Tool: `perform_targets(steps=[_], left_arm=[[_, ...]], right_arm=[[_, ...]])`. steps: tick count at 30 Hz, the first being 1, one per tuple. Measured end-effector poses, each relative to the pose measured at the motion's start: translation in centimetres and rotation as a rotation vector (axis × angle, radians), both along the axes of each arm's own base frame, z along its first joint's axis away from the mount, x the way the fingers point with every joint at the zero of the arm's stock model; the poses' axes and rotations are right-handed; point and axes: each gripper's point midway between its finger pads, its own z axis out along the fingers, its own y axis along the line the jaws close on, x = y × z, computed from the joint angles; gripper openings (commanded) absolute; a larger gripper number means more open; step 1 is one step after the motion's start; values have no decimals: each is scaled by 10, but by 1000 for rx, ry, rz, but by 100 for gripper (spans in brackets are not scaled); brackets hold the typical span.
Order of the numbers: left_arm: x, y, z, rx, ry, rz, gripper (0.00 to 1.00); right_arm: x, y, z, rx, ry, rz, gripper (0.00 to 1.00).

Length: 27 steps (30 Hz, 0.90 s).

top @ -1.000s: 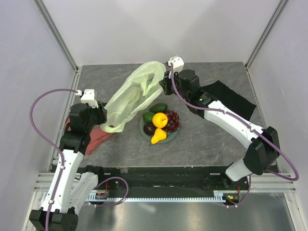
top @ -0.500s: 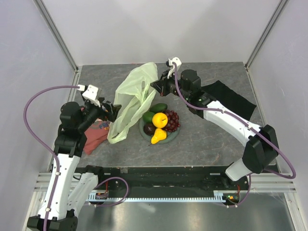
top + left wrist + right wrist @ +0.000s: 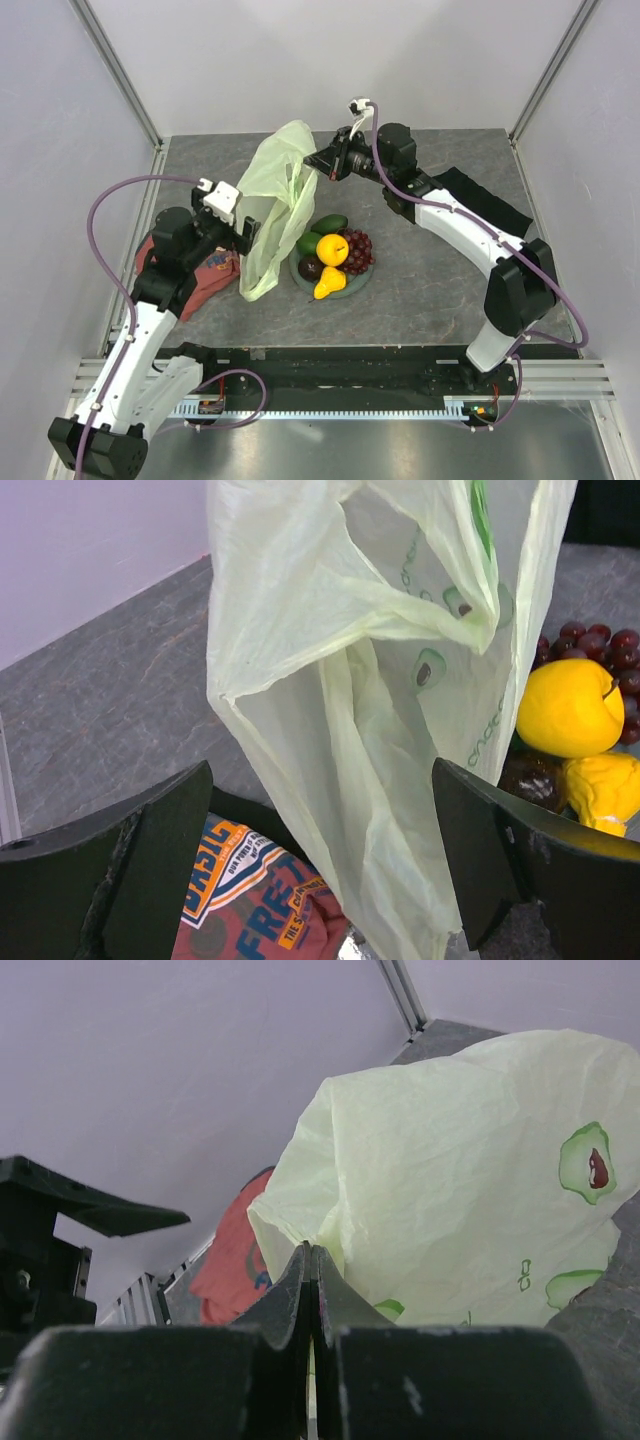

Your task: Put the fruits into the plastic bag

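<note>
In the top middle, the right gripper [image 3: 320, 166] pinches the bag [image 3: 272, 190]; the left gripper [image 3: 247, 236] gapes wide. Thin plastic may slip.

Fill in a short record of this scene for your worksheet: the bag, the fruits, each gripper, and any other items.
bag: plastic bag, pale green, lifted, hanging beside the plate
fruits: on the plate: yellow-orange round fruit, pear, green oval fruit, plum, grapes; none seen in the bag
right arm: right gripper shut on the bag's top
left arm: left gripper open, the bag's lower part between its fingers
other: red T-shirt; black cloth
</note>
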Motion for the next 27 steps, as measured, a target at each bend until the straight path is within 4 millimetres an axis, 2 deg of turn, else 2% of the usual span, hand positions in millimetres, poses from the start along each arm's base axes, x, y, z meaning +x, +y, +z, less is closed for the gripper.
perform_targets(steps=[3, 8, 14, 17, 22, 25, 27], left_arm=[[-2, -12, -3, 15, -6, -46, 99], [1, -27, 15, -67, -56, -88, 98], [38, -51, 33, -257, 42, -77, 93], [50, -66, 30, -349, 108, -97, 91], [53, -81, 24, -436, 184, -132, 86], [55, -88, 23, -472, 211, -154, 82], [57, -92, 19, -490, 235, -169, 74]], right_arm=[[6, 0, 5, 25, 22, 6, 0], [4, 2, 9, 44, 42, 25, 0], [2, 5, 8, 59, 63, 44, 0], [1, 5, 8, 61, 68, 46, 0], [0, 6, 8, 64, 74, 53, 0], [-1, 6, 8, 64, 75, 60, 0], [-2, 6, 8, 64, 75, 63, 0]])
